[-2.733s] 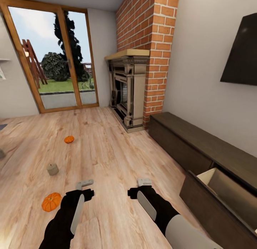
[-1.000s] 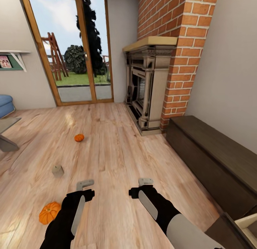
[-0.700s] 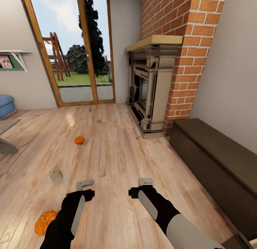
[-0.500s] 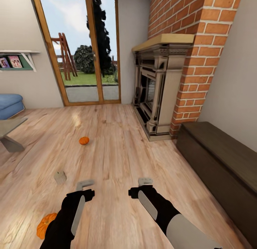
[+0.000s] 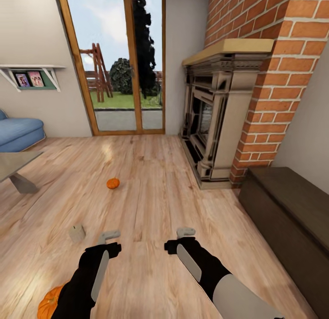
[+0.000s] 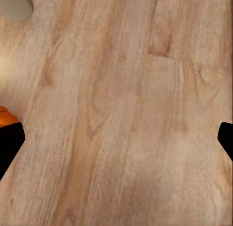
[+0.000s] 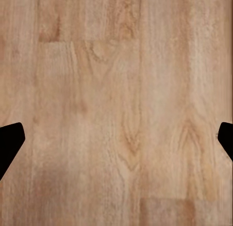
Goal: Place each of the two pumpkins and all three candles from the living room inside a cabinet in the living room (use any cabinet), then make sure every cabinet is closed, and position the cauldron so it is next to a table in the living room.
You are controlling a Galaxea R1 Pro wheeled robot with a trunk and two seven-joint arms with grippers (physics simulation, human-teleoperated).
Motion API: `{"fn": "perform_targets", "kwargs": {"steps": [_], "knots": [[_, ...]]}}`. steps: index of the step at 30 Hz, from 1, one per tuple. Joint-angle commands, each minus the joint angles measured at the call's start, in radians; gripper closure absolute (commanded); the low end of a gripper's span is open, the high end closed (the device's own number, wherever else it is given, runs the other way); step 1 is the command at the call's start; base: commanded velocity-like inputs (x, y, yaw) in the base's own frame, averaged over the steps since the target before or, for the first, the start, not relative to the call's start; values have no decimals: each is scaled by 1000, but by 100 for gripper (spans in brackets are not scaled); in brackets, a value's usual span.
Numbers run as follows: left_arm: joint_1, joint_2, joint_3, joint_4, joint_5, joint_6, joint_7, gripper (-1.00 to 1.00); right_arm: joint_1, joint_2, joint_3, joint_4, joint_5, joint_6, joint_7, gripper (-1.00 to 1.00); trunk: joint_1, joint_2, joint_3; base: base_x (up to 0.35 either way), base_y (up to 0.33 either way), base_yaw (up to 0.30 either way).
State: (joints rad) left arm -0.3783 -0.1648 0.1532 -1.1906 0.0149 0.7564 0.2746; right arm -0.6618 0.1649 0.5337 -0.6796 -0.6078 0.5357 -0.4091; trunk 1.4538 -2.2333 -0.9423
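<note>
A small orange pumpkin [image 5: 113, 183] lies on the wooden floor ahead. A larger pumpkin [image 5: 47, 303] sits near my left forearm, partly hidden by it, and its orange edge [image 6: 6, 117] shows in the left wrist view. A beige candle [image 5: 77, 233] stands just left of my left gripper [image 5: 108, 238]. The dark-brown cabinet [image 5: 292, 218] runs along the right wall. The grey table [image 5: 13, 166] shows its corner at the far left. Both my left gripper [image 6: 116, 141] and right gripper [image 7: 116, 138] hang open over bare floor, holding nothing. The cauldron is out of view.
An ornate fireplace [image 5: 212, 127] in a brick chimney stands ahead on the right. Glass doors [image 5: 119, 63] fill the far wall. A blue sofa [image 5: 18, 131] and a wall shelf [image 5: 32, 74] are at the left. Open floor lies between me and the doors.
The camera has turned left: the cabinet's open drawer left the picture at the right, and the sofa, shelf and table came in at the left. Both arms hold the same pose.
</note>
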Motion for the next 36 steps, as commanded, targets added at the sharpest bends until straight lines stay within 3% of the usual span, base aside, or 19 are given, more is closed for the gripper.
{"fn": "perform_targets", "kwargs": {"steps": [1,8,36], "knots": [[-1,-1,1,-1,2,4,3,-100,-1,-1,5,-1,-10,1,-10,-100,0,0,-1,292,-178,5],[-1,-1,1,-1,2,4,3,-100,-1,-1,6,-1,-10,1,-11,-100,0,0,-1,292,-170,96],[-1,-1,-3,-1,2,3,3,-100,-1,0,8,-1,-10,1,-10,-100,0,0,-1,291,-156,276]]}}
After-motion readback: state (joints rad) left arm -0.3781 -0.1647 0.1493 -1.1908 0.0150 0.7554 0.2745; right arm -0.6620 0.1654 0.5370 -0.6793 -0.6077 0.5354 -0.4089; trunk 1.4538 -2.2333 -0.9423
